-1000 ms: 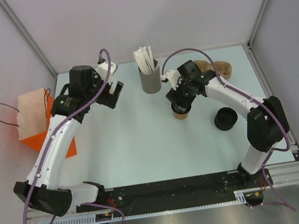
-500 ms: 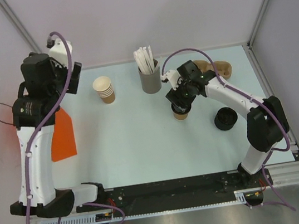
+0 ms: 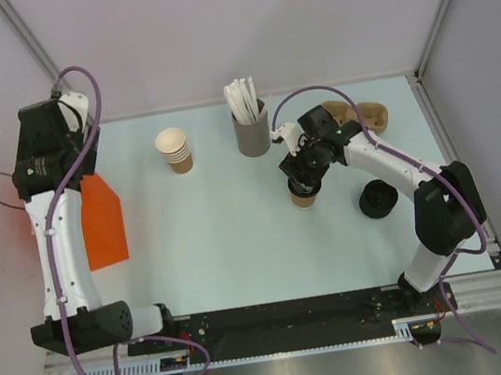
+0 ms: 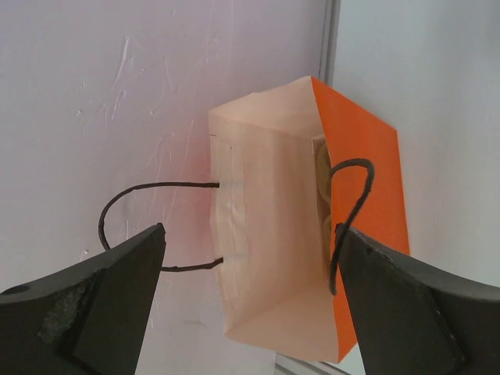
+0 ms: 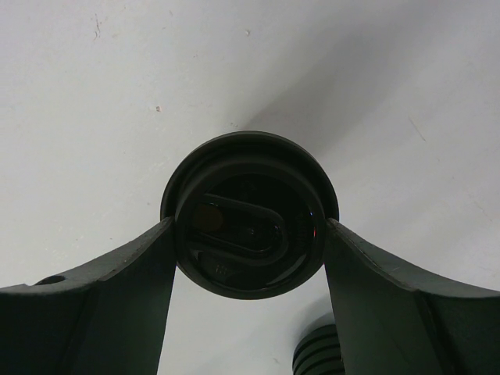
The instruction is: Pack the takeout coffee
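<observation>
Two black fingers of the right gripper (image 5: pixel 250 234) pinch the lidded takeout coffee (image 3: pixel 304 200), which stands on the table (image 3: pixel 227 219) a bit right of the middle, so lift it straight up and hold it level, while the left gripper (image 4: pixel 251 233) hangs spread wide by the orange paper bag (image 4: pixel 273 156).

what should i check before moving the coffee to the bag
1. Black lid on the takeout coffee: ok, seated.
2. Right jaws gripping it: ok, pressed on both sides of the lid.
3. Orange bag mouth open: ok.
4. Left jaws free: ok, open, holding nothing.
5. Room inside the bag: cannot tell, something tan lies inside.
6. Cup off the table: cannot tell.
</observation>
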Motion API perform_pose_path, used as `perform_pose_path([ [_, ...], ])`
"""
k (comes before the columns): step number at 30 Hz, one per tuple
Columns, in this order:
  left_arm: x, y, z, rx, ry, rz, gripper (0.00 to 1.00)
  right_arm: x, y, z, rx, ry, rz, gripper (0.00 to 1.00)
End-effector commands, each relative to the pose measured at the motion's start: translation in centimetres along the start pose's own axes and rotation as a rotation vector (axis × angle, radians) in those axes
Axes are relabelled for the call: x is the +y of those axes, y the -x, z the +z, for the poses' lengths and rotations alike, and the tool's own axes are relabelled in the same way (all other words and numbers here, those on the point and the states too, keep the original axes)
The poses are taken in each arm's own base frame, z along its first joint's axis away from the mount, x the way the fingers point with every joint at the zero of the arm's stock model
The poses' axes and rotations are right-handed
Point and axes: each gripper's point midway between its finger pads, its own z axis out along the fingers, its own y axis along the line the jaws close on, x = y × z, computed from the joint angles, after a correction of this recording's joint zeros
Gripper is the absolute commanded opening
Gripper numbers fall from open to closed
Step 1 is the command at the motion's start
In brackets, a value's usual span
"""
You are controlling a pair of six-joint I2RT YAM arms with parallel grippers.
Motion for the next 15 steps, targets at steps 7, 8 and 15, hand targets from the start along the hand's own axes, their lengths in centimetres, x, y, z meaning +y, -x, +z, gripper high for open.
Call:
perform_pose_path([
  [7, -1.1, -0.2, 2.2, -0.026, -0.087, 0.020, 0.89, 0.8, 1.4, -1.7, -0.064, 0.009, -0.030, 0.61],
  [8, -1.4, -0.1, 2.4, -0.030, -0.095, 0.020, 0.87, 0.9, 1.4, -1.7, -0.063, 0.010, -0.030, 0.61],
  [15, -1.7, 0.2, 3.2, -0.043, -0.098, 0.016, 0.56, 1.0, 1.4, -1.7, -0.064, 0.013, -0.031, 0.61],
])
